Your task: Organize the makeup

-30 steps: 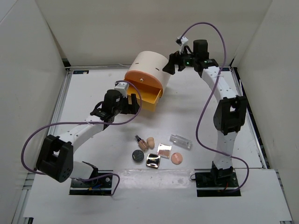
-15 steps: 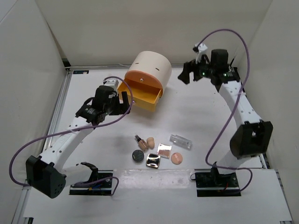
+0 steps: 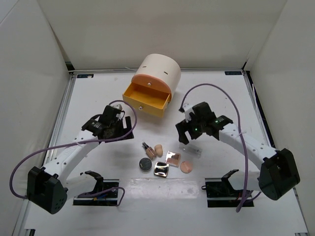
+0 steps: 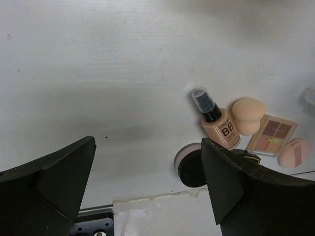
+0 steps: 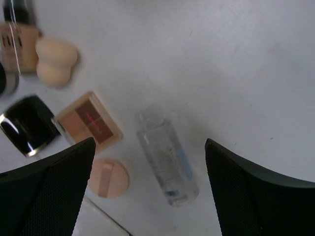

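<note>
The makeup lies in a cluster near the table's front: a BB bottle (image 3: 147, 149), a beige sponge (image 3: 159, 149), a black round compact (image 3: 144, 164), a shiny square compact (image 3: 161, 169), a brown palette (image 3: 173, 158), a peach puff (image 3: 186, 166) and a clear bottle (image 5: 167, 157). My right gripper (image 5: 150, 187) hangs open right above the clear bottle, its fingers on either side and apart from it. My left gripper (image 4: 147, 187) is open over bare table, left of the black round compact (image 4: 193, 167). Neither holds anything.
A cream cylinder (image 3: 160, 71) stands at the back centre, its orange drawer (image 3: 146, 97) pulled out toward the front. White walls close in the table on three sides. A taped strip (image 3: 162, 184) runs along the front between the arm bases.
Both arms left the cylinder. The right swung from the back right down over the clear bottle. The left drew back from the drawer toward the front left.
</note>
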Controlling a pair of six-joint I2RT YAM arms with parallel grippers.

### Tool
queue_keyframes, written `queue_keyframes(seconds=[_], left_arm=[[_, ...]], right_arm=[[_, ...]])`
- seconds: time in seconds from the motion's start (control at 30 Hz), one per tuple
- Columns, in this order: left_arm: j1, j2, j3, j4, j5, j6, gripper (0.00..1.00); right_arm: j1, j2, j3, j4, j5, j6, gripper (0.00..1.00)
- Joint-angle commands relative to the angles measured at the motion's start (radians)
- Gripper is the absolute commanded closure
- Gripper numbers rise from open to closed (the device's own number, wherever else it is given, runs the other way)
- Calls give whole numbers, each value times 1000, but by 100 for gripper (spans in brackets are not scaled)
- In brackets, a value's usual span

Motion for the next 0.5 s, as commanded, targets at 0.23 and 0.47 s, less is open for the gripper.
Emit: queue_keyframes(seconds=[0.23, 0.47], left_arm=[[-12, -115, -38, 1, -16, -61, 2], [-12, -131, 16, -42, -89, -46, 2]], right_arm=[[90, 84, -39, -105, 24, -105, 7], [133, 256, 16, -230, 207, -162, 21]])
